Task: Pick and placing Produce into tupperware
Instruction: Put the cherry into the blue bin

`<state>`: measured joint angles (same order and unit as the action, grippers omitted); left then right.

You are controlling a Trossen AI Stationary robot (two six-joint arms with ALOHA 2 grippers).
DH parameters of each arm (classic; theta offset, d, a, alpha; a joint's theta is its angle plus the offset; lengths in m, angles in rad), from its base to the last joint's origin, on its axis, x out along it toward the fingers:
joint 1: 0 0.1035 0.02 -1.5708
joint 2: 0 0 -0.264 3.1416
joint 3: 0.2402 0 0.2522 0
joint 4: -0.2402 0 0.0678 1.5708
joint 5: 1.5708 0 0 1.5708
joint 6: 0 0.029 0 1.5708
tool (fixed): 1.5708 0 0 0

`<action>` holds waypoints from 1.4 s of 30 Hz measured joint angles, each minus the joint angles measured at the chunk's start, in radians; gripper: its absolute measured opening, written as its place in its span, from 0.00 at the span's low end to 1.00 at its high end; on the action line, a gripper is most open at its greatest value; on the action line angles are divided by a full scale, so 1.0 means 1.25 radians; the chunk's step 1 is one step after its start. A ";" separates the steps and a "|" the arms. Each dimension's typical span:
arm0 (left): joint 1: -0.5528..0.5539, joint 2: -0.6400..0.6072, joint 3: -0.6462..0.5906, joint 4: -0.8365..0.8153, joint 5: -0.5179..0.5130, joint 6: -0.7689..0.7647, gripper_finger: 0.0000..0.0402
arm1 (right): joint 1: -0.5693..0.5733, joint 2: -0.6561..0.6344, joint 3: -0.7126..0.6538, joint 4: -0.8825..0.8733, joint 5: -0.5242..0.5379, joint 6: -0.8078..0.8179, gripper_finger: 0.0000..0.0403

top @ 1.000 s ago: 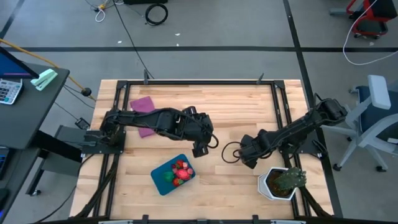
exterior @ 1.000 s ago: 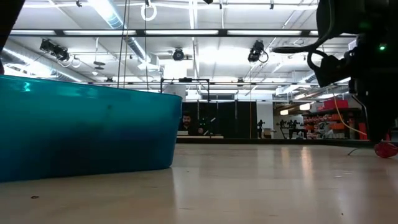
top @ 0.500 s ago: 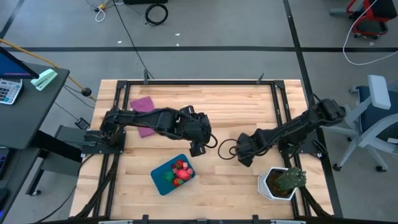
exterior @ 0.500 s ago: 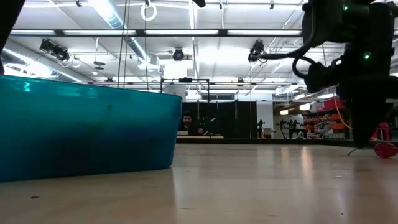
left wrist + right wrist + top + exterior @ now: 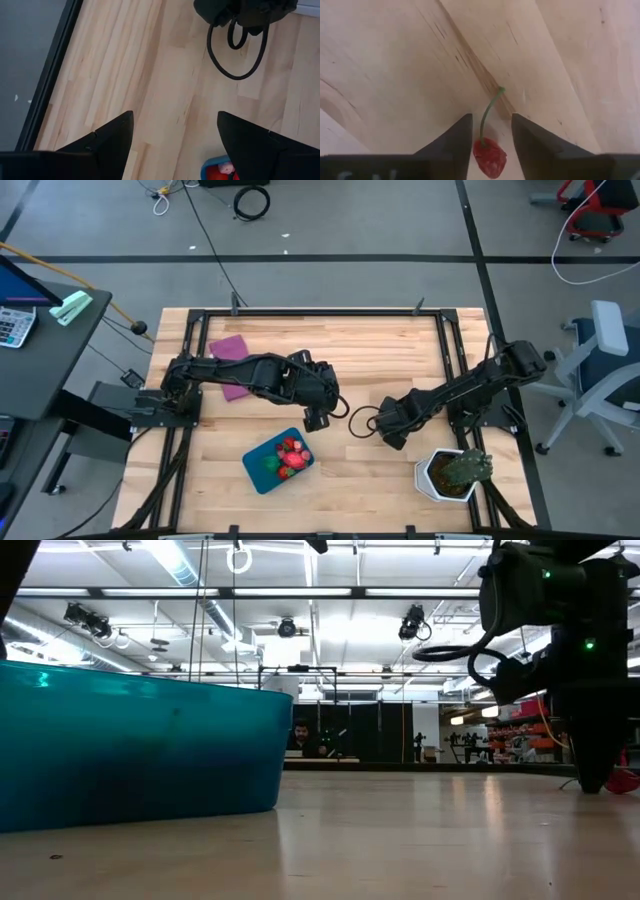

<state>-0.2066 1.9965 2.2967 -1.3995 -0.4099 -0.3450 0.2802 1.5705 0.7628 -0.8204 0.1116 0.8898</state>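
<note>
Most of the fruit (image 5: 289,457) already sits in the blue tub (image 5: 257,470). One cherry (image 5: 489,156) is left on the desk (image 5: 390,360), between the right gripper (image 5: 491,131) jaws, apart around it (not yet clamped). Left gripper (image 5: 175,132) hangs over bare desk near the tub, jaws wide.

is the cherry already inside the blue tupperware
No, the cherry lies on the bare wooden table, between the right gripper's open fingers.
</note>
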 joint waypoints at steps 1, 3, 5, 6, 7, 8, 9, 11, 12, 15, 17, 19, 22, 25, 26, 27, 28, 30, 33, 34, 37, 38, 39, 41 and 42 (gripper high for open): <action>0.000 0.000 0.000 -0.001 0.000 0.000 0.72 | -0.001 -0.004 -0.001 0.000 0.000 0.000 0.33; 0.000 0.000 0.000 -0.002 0.000 0.000 0.72 | -0.003 -0.012 -0.002 0.006 0.004 0.000 0.25; 0.000 0.000 0.000 -0.002 0.000 0.000 0.72 | -0.003 -0.015 -0.001 0.009 0.006 -0.007 0.15; 0.000 0.000 0.000 -0.003 0.000 0.000 0.72 | -0.003 -0.015 -0.001 0.013 0.006 -0.016 0.09; 0.000 0.000 0.000 -0.004 0.000 0.000 0.72 | -0.003 -0.015 -0.001 0.022 0.006 -0.028 0.05; 0.000 0.000 0.000 -0.004 0.000 0.000 0.72 | -0.003 -0.015 -0.001 0.036 0.008 -0.043 0.03; 0.000 0.000 0.000 -0.006 0.000 -0.001 0.72 | -0.003 -0.015 -0.001 0.055 0.010 -0.046 0.03; 0.000 0.000 0.000 -0.016 0.000 -0.001 0.72 | -0.003 -0.015 -0.001 0.100 0.010 -0.046 0.03; 0.000 0.000 0.000 -0.020 0.000 -0.002 0.72 | -0.003 -0.015 0.000 0.127 0.010 -0.058 0.02; 0.000 0.000 0.000 -0.047 0.000 -0.002 0.72 | -0.001 -0.015 0.017 0.201 0.019 -0.103 0.01; 0.000 0.000 0.000 -0.066 0.000 -0.003 0.72 | -0.004 -0.015 0.038 0.247 0.038 -0.115 0.01; 0.000 0.000 0.000 -0.089 0.000 -0.008 0.72 | -0.004 -0.015 0.058 0.296 0.062 -0.150 0.01; -0.002 0.000 0.000 -0.125 0.000 -0.009 0.72 | -0.004 -0.015 0.079 0.405 0.094 -0.183 0.01; -0.009 -0.005 0.000 -0.136 0.000 -0.012 0.72 | -0.007 -0.015 0.082 0.523 0.098 -0.225 0.01; -0.013 -0.008 0.001 -0.137 0.000 -0.010 0.72 | -0.009 -0.015 0.082 0.553 0.098 -0.236 0.01; -0.018 -0.014 0.001 -0.137 0.000 -0.003 0.72 | -0.012 -0.015 0.082 0.581 0.098 -0.246 0.01; -0.023 -0.019 0.001 -0.137 0.000 0.009 0.72 | -0.015 -0.015 0.082 0.610 0.098 -0.253 0.01; -0.033 -0.038 0.001 -0.137 0.000 0.010 0.72 | -0.020 -0.015 0.082 0.663 0.099 -0.269 0.00; -0.050 -0.069 0.001 -0.137 -0.002 0.004 0.72 | -0.025 -0.006 0.082 0.754 0.098 -0.285 0.00; -0.055 -0.081 0.001 -0.137 -0.003 -0.002 0.72 | -0.025 0.003 0.082 0.781 0.095 -0.291 0.00; -0.069 -0.120 0.001 -0.138 -0.004 -0.029 0.72 | -0.024 0.053 0.082 0.871 0.056 -0.294 0.00; -0.073 -0.130 0.001 -0.138 -0.003 -0.045 0.72 | -0.022 0.076 0.083 0.902 0.042 -0.295 0.00; -0.077 -0.136 0.002 -0.137 -0.004 -0.063 0.72 | -0.019 0.097 0.092 0.914 0.027 -0.297 0.00; -0.084 -0.145 0.001 -0.138 -0.004 -0.084 0.72 | -0.013 0.141 0.129 0.922 0.019 -0.311 0.00; -0.086 -0.146 0.001 -0.137 -0.004 -0.091 0.72 | -0.010 0.161 0.156 0.924 0.016 -0.324 0.00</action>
<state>-0.3143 1.8133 2.2982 -1.5707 -0.4149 -0.4593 0.2680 1.7714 0.9574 0.3342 0.1312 0.4849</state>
